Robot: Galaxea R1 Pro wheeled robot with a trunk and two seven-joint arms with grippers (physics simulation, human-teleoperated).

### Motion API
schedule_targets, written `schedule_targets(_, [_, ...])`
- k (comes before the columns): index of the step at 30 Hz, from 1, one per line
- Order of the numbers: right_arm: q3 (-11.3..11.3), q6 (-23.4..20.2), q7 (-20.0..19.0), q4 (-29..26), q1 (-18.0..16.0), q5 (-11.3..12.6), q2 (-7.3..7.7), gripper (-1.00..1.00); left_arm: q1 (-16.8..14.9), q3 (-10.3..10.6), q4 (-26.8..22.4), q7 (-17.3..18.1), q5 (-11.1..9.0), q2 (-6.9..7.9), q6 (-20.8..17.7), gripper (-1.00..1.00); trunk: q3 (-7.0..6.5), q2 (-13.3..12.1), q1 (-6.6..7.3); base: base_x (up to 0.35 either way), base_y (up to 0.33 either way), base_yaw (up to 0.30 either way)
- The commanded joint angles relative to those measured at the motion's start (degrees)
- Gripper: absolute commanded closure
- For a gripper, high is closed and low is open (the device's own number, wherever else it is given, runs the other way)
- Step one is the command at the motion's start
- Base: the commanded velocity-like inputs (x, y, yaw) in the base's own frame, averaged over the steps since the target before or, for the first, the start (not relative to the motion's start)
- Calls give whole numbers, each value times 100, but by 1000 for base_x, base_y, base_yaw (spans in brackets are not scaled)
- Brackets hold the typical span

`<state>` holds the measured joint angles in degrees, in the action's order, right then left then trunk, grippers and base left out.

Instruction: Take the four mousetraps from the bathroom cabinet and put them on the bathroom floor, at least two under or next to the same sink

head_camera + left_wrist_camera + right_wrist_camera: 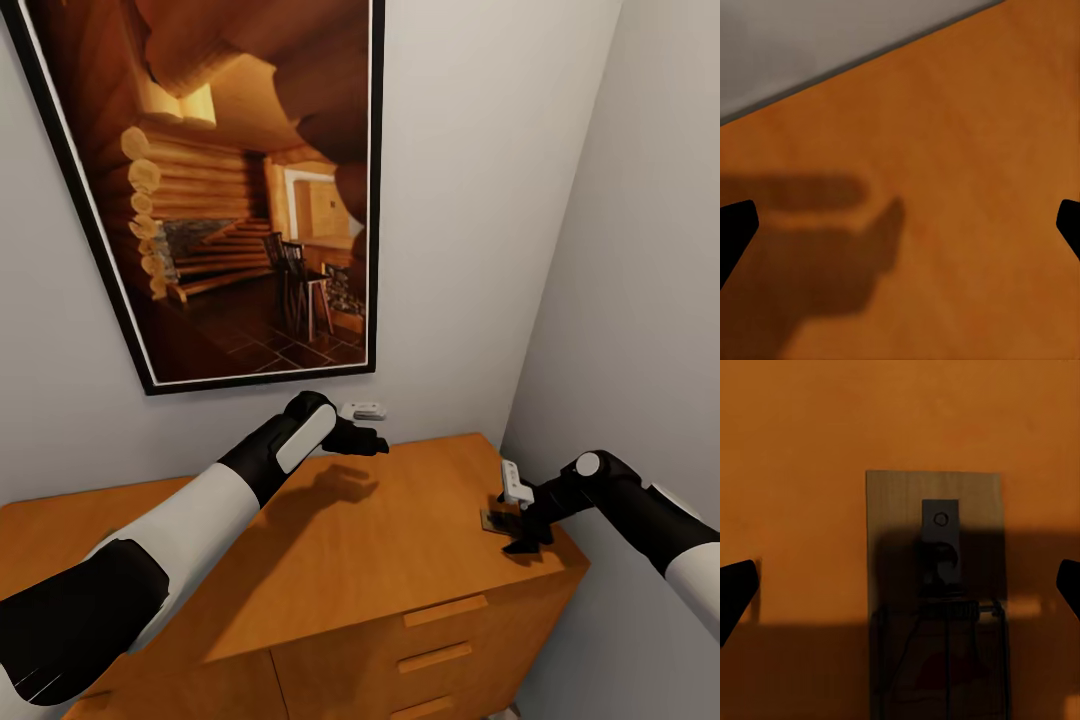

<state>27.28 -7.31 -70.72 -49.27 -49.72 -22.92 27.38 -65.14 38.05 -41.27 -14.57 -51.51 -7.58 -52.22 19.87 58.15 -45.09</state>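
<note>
One mousetrap (494, 520), a small flat wooden slab with dark wire parts, lies on the orange-brown cabinet (400, 550) top near its right edge. My right gripper (522, 532) hovers just above it, open. In the right wrist view the mousetrap (934, 585) lies straight below, between the two spread fingertips (736, 589), half in the gripper's shadow. My left gripper (366, 441) hangs open over the bare back part of the cabinet top (945, 187), holding nothing, its shadow falling on the wood.
A large framed picture (230, 190) of a log cabin interior hangs on the grey wall behind the cabinet. The small white piece seen just above the cabinet's back edge is part of my left gripper. Another grey wall (650, 300) closes the right side. Drawer handles (445, 610) face me.
</note>
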Motion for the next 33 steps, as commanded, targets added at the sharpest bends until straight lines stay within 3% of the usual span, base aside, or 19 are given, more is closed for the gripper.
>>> schedule_targets(1, [14, -60, -12, -5, -3, -2, 4, -100, -7, 17, -4, -55, -61, 0, -7, -100, 27, 46, -24, 0, 0, 0])
schedule_targets(20, [13, -60, -11, 5, -3, -2, 9, -100, -7, 17, -22, -55, -61, -7, -7, -100, 45, 87, -46, 0, 0, 0])
schedule_targets(24, [14, -60, -11, 5, -3, -2, 10, -100, -7, 18, -22, -55, -61, -7, -7, -100, 117, 247, -134, 0, 0, 0])
schedule_targets(33, [14, -60, -11, 5, -3, -2, 5, -100, -7, 16, -30, -55, -61, -7, -7, -100, 117, 247, -134, 0, 0, 0])
